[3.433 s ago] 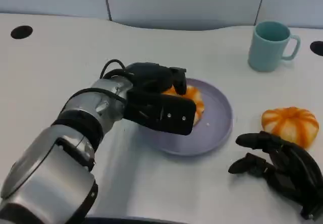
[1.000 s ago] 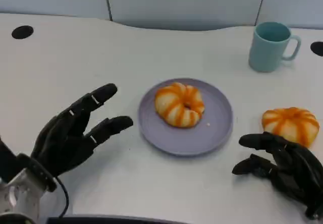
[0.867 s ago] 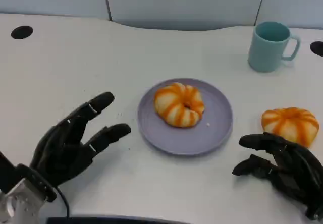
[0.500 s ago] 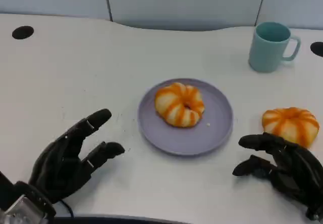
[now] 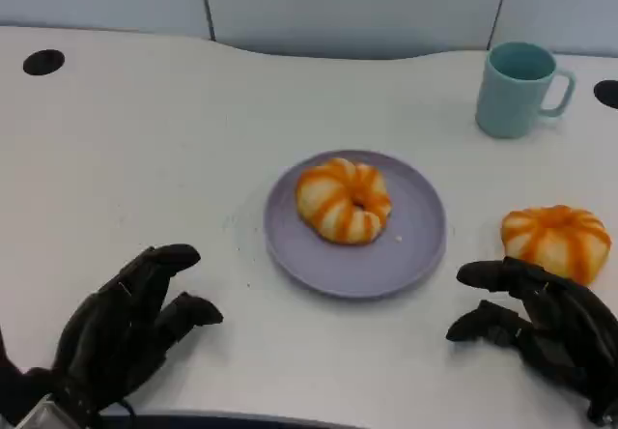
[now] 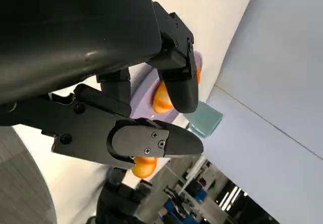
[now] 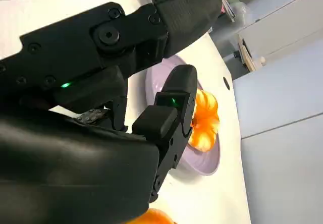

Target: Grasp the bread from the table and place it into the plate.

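Observation:
An orange-striped ring-shaped bread (image 5: 344,199) lies on the lavender plate (image 5: 421,241) at the table's middle. A second orange-striped bread (image 5: 555,241) sits on the table to the plate's right. My left hand (image 5: 121,330) is moving above the table at the near left edge, empty, its fingers spread and apart from the plate. My right hand (image 5: 543,326) sits at the near right, just in front of the second bread, fingers apart and holding nothing. The left wrist view shows the bread (image 6: 161,99) on the plate (image 6: 143,97) past my fingers. The right wrist view shows the bread (image 7: 206,120) and plate (image 7: 203,163) too.
A teal mug (image 5: 517,89) stands at the back right. Two dark round holes (image 5: 43,61) (image 5: 607,92) mark the table's far left and far right. A grey partition wall runs behind the table.
My left hand let go of the bread on the plate, then drew back toward the near left edge. The right hand and both breads stayed put.

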Motion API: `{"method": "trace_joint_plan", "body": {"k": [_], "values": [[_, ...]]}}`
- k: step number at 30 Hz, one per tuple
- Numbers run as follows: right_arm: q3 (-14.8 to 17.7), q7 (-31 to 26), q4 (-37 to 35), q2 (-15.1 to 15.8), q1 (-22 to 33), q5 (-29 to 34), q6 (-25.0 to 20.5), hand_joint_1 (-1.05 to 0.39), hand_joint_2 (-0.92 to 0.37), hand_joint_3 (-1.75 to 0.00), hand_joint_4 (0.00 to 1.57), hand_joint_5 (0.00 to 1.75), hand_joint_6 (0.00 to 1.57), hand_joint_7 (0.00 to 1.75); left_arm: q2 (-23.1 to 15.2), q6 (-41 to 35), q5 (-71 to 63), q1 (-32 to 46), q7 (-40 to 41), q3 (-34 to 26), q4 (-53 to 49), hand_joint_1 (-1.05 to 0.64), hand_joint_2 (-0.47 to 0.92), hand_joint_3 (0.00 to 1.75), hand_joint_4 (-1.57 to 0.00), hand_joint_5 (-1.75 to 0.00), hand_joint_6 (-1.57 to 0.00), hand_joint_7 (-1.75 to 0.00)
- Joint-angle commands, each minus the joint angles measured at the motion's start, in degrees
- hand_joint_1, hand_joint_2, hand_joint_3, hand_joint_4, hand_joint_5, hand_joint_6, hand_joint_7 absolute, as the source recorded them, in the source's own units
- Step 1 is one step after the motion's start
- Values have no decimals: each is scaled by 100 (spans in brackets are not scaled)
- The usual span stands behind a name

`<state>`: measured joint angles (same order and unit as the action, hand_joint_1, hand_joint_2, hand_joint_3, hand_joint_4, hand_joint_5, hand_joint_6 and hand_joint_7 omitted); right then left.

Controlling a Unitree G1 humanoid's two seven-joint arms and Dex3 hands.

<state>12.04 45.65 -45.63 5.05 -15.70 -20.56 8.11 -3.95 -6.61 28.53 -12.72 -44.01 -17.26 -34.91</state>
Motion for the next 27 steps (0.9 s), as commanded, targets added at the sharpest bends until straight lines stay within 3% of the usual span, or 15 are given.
{"method": "trace_joint_plan", "body": {"k": [1,3,5,8,21,27], "values": [[-5,-73,66,96,149,23,-173,-39,-92,-13,65,111,77,62,-37,221,-153,48,190,39,-56,-60,86,32,-32,-175,-32,-139],[1,-58,78,102,153,10,-198,-39,-92,-13,65,111,77,62,-29,290,-199,58,218,64,-68,-60,86,33,-32,-175,-33,-140],[14,-25,58,109,145,-6,-197,-38,-92,-13,65,111,76,62,-19,335,-241,59,267,92,-105,-58,70,61,-34,-175,-34,-143],[6,-5,30,131,125,16,-152,-39,-92,-13,64,111,75,61,-10,418,-301,44,335,136,-186,-59,60,79,-35,-175,-36,-141],[49,121,-405,238,-84,7,37,-40,-92,-12,63,114,74,67,16,725,-404,-216,420,123,-722,-61,59,77,-38,-175,-39,-144],[123,151,-667,250,-191,0,63,-40,-92,-7,64,112,76,66,14,816,-416,-331,418,114,-889,-60,51,100,-35,-175,-39,-143]]}}
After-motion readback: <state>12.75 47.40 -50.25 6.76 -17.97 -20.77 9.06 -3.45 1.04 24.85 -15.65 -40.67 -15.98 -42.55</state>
